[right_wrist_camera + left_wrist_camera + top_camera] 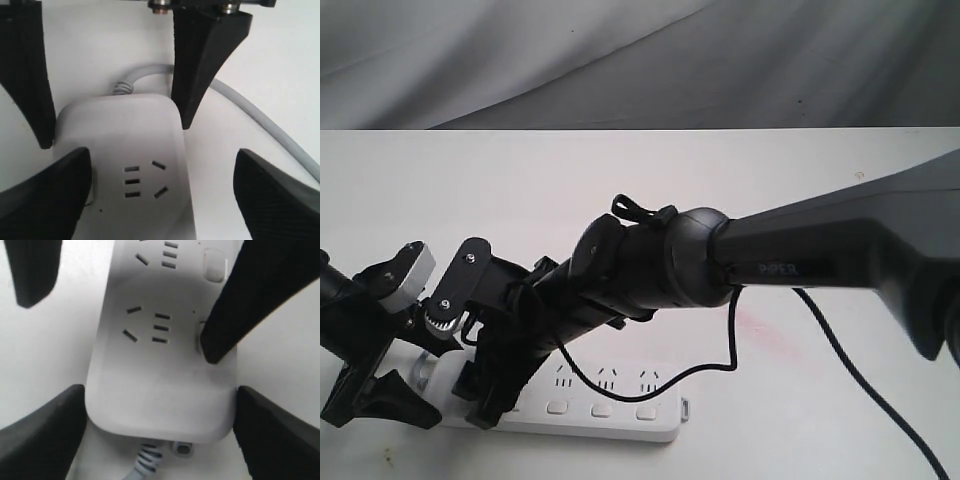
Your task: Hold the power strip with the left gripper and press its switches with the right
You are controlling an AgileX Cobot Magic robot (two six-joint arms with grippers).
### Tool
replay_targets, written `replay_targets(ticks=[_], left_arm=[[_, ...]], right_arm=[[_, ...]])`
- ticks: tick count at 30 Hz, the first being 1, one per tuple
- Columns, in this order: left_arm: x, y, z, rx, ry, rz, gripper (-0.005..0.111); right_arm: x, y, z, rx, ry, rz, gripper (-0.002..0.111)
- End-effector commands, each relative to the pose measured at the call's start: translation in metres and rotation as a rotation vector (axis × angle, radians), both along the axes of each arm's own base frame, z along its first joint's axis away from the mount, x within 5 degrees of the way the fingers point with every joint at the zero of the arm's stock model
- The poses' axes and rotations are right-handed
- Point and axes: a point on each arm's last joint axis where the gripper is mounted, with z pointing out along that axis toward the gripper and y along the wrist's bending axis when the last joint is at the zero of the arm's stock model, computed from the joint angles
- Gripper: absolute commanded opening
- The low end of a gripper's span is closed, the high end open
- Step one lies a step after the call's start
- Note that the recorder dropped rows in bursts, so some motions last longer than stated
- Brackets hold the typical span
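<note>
The white power strip (620, 420) lies along the table's near edge. My left gripper (390, 400), a black claw with a white-grey block, is shut on the strip's cord end (155, 385), its fingers (40, 440) pressed to both long sides. My right gripper (488, 400) reaches across from the right and hangs open over that same end (120, 130). One right finger (240, 305) has its tip above the switch nearest the cord. The neighbouring switch (214, 265) is uncovered, and three switches (602, 409) show further along. The left gripper's fingers (200, 65) straddle the strip's end.
The grey cord (260, 120) leaves the strip's end and curves away over the white table (790, 200). The right arm's black cable (840, 350) droops across the table and over the strip. A grey cloth backdrop (620, 60) stands behind the table.
</note>
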Motion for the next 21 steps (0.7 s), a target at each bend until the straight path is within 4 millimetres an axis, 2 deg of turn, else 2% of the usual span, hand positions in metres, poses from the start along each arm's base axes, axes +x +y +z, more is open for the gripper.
replay_targets(ticks=[1, 4, 7, 11, 15, 21], left_arm=[[-0.005, 0.005, -0.011, 0.089, 0.009, -0.040, 0.064], [-0.005, 0.005, -0.011, 0.089, 0.009, -0.040, 0.064], [-0.005, 0.005, -0.011, 0.089, 0.009, -0.040, 0.064], [-0.005, 0.005, -0.011, 0.089, 0.009, -0.040, 0.064], [-0.005, 0.005, -0.011, 0.089, 0.009, -0.040, 0.064], [-0.005, 0.005, -0.011, 0.089, 0.008, -0.040, 0.064]], right_arm=[[0.000, -0.001, 0.028, 0.041, -0.064, 0.005, 0.071], [0.000, -0.003, 0.050, 0.078, -0.094, 0.002, 0.071], [-0.002, -0.004, 0.055, 0.070, -0.107, 0.038, 0.071], [-0.004, -0.014, 0.046, -0.003, -0.049, 0.074, 0.071], [0.002, -0.029, 0.038, -0.031, -0.002, 0.019, 0.071], [0.001, -0.029, 0.032, -0.044, 0.012, 0.018, 0.071]])
